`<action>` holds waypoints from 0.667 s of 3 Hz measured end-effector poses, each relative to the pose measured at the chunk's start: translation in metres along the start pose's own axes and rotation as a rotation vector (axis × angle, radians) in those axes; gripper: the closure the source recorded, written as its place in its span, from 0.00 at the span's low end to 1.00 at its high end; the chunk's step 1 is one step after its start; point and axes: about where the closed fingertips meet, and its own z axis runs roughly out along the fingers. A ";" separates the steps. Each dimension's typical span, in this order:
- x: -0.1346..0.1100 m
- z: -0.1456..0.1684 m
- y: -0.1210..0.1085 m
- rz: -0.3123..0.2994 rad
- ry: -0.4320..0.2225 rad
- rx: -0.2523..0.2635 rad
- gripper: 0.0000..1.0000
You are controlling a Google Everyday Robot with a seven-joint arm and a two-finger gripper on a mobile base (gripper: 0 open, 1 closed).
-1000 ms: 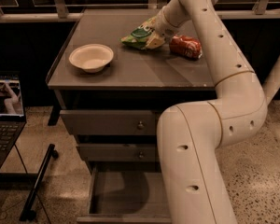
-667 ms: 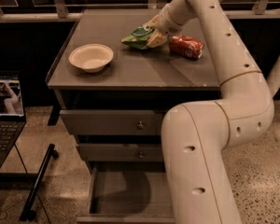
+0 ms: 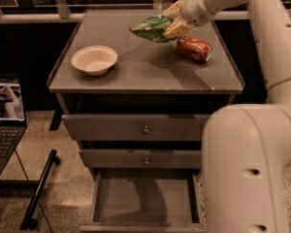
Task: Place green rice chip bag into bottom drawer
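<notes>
White and bulky, my arm (image 3: 247, 169) fills the lower right of the view. I judge it the biggest hazard, because its elbow hangs just beside the cabinet's right flank. Swinging the load down could knock it against the drawer fronts.

The grey-brown counter (image 3: 150, 76) comes next. Its front edge overhangs everything below, so a straight descent would drag the load across that lip. I would have to come out in front first.

The bottom drawer (image 3: 145, 200) stands pulled out with its floor bare, well below and in front of where I am holding. The two upper drawers (image 3: 145, 129) are shut above it. A release too far back would probably land on their fronts, or back on the counter, instead of inside.

The white bowl (image 3: 94, 59) sits at the left of the counter, well apart from my path, so it is a small risk. The red can (image 3: 194, 48) lies just beside and below my wrist, and a low sweep could brush it off.

The green rice chip bag (image 3: 153, 28) hangs clear of the counter at the back right, with its shadow under it. My gripper (image 3: 173, 27) is closed on its right end only. Glossy foil pinched at one edge may slip or swing. Its long axis runs left to right and nearly level, and the free left end dips slightly toward the bowl's side.
</notes>
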 end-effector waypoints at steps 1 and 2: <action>-0.029 -0.036 0.014 -0.015 -0.095 0.039 1.00; -0.058 -0.069 0.038 -0.020 -0.201 0.087 1.00</action>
